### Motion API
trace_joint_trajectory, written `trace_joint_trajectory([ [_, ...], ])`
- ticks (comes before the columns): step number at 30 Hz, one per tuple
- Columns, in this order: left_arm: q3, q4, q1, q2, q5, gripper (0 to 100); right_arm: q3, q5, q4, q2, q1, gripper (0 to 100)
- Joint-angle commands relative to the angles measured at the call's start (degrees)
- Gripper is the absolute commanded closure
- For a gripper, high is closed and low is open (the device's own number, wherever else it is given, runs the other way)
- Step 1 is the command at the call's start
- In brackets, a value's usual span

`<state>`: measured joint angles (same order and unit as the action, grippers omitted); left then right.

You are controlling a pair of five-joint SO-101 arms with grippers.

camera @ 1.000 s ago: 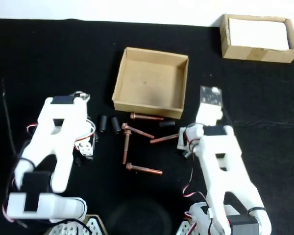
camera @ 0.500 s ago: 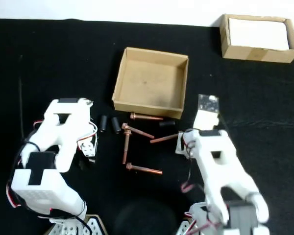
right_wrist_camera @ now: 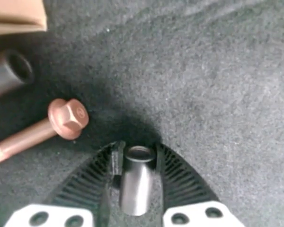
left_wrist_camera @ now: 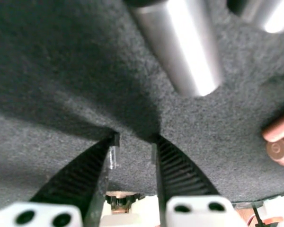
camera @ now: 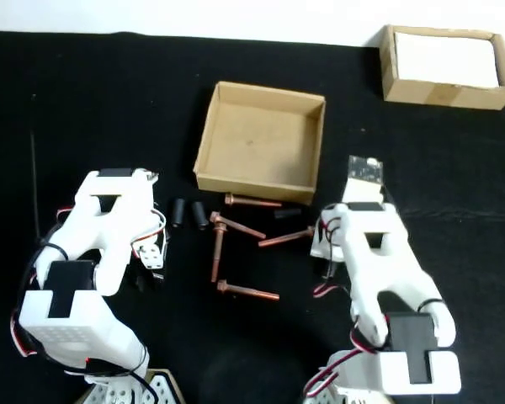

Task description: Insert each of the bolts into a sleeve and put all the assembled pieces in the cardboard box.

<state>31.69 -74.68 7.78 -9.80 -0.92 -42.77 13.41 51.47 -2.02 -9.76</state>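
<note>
The right tool (right_wrist_camera: 137, 150) is clamped on a dark sleeve (right_wrist_camera: 134, 184). The sleeve lies lengthwise between the two fingers, its open end at the fingertips. This tool hangs low over the black desk (right_wrist_camera: 217, 71), on the arms' side of the cardboard box (camera: 257, 139) and off its right front corner. The right arm (camera: 374, 261) covers it from above.

One copper bolt (right_wrist_camera: 61, 124) lies with its hexagonal head just beside the right tool's fingertips, not touching them. Its shank points left, toward the other bolts. A loose sleeve (right_wrist_camera: 7, 75) rests a little closer to the box than that bolt.

Five bolts (camera: 248, 291) are scattered on the desk in front of the box. One is almost against the front wall, and the others lie farther toward the arms at different angles.

The left tool (left_wrist_camera: 135, 142) has its fingers a narrow gap apart, with only the desk cloth between them. It sits off the box's left front corner under the left arm (camera: 109, 244). Two sleeves (camera: 178, 212) lie side by side between it and the bolts.

A second box (camera: 446, 88) with a white inside stands well apart, behind the cardboard box and to its right.
</note>
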Motion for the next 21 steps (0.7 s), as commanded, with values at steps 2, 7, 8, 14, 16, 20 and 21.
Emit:
trace_joint_trajectory([
  [2,-1.1,1.1,0.7,0.0,0.1,90,5.6,-0.1,4.6,-2.7,0.8,99.1],
  [7,-1.2,1.1,0.3,0.0,0.1,99,14.6,-0.2,14.5,-14.4,1.7,99.1],
  [8,-1.4,1.1,0.3,0.0,0.1,99,16.4,-0.2,16.9,-17.0,1.5,99.1],
  [14,-2.0,0.7,0.3,0.6,-0.2,99,21.1,-4.1,28.9,-32.3,1.5,99.1],
  [16,-5.3,-0.5,0.3,0.6,-0.1,99,20.5,-5.8,32.2,-36.4,1.6,99.1],
  [20,-16.8,-13.8,-2.4,0.1,0.0,94,14.2,-8.1,35.7,-44.1,1.9,99.1],
  [21,-19.9,-17.8,-3.7,0.0,0.0,90,11.6,-8.6,35.6,-45.9,2.2,99.1],
])
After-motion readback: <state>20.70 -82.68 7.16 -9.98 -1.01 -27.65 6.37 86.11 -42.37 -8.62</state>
